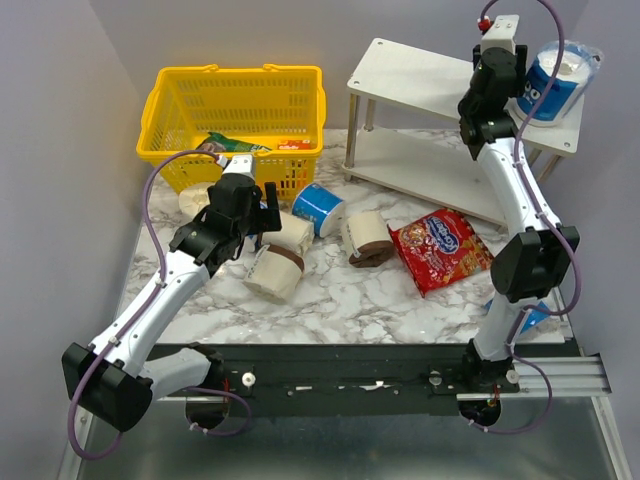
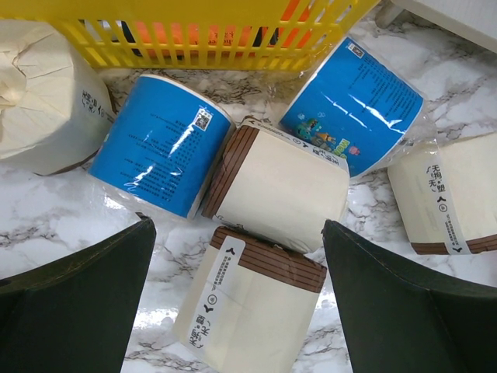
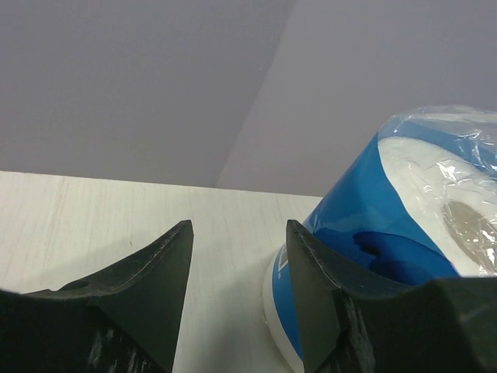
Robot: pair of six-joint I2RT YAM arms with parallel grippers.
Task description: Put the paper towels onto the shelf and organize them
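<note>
Left end effector: fingers spread as wide as they go, released and holding nothing. It hangs over a cluster of rolls on the table, just in front of the yellow basket.
Near cream roll: lies on its side with its brown band up, framed between the two left fingers in the wrist view. They do not touch it.
Second cream roll: lies directly behind the near one, touching it.
Left blue roll: lies on its side beside the second cream roll, close to the basket wall.
Right blue roll: lies tilted, close against the basket.
Outer cream rolls: the far-left cream roll and the far-right cream roll sit at the edges of the cluster.
Right end effector: fingers partly apart, released, with nothing between them. It is over the top board of the shelf.
Shelved blue roll: sits on the top board near its right end, white end up. It is just outside one finger, not in the gap, and contact cannot be told.
Red snack bag: lies flat on the table in front of the shelf.
</note>
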